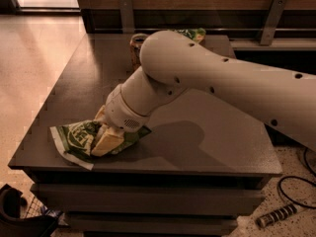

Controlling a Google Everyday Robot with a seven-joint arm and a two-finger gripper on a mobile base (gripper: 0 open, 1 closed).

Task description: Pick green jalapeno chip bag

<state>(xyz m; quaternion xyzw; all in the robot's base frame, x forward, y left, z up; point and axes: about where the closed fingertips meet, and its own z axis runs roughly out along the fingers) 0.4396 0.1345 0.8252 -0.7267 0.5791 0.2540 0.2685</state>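
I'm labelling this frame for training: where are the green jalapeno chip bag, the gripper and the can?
green jalapeno chip bag (75, 136): camera view, on its lettered face.
gripper (103, 130): camera view, at its tip, down at the bag.
can (135, 51): camera view, on the left side that shows.
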